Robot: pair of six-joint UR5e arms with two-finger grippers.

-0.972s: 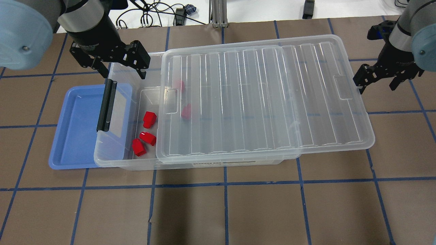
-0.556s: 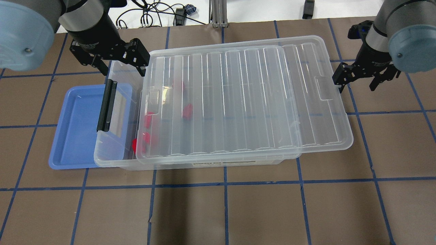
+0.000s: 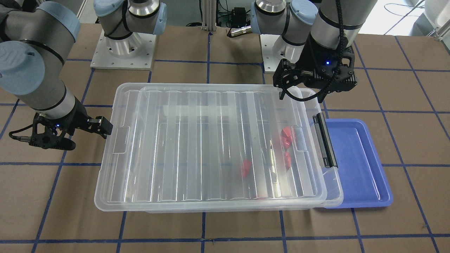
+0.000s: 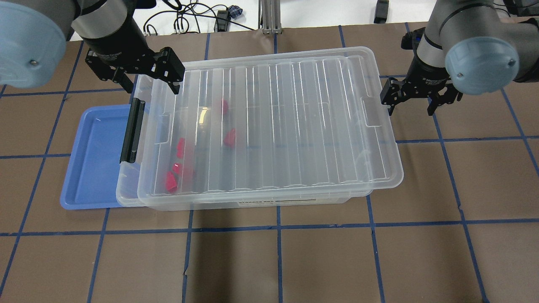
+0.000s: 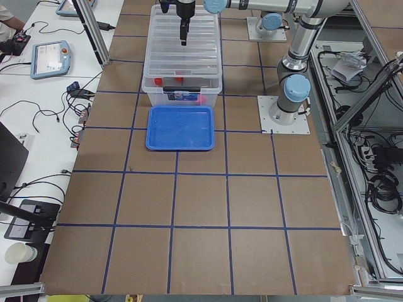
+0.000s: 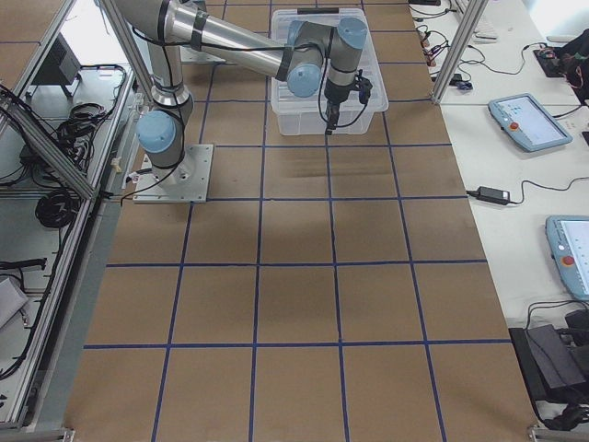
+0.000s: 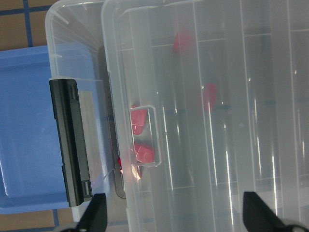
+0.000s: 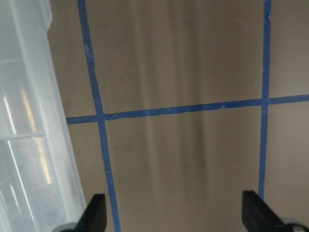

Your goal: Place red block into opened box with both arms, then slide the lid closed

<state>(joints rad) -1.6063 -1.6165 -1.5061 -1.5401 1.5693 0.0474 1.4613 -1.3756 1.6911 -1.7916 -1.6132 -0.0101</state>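
Note:
The clear box [image 4: 126, 191] lies with its black bar [image 4: 132, 130] at the left end. The ribbed clear lid [image 4: 294, 126] covers nearly all of it. A narrow strip at the bar end stays uncovered, and the lid overhangs the right end. Several red blocks [image 4: 229, 136] lie inside and show through the lid [image 7: 217, 121]. My left gripper [image 4: 149, 86] hangs open above the box's far left corner. My right gripper [image 4: 410, 107] is open, one finger [image 4: 388, 103] against the lid's right short end; the lid's rim [image 8: 29, 121] shows in the right wrist view.
A blue shallow tray [image 4: 92, 160] lies beside the box's left end, holding nothing I can see. Brown table with blue tape lines all around. Cables and a post base sit beyond the far edge [image 4: 269, 17].
The lid has slid left over the box and now covers the red blocks. My right gripper moved left with its end. The left gripper has stayed in place.

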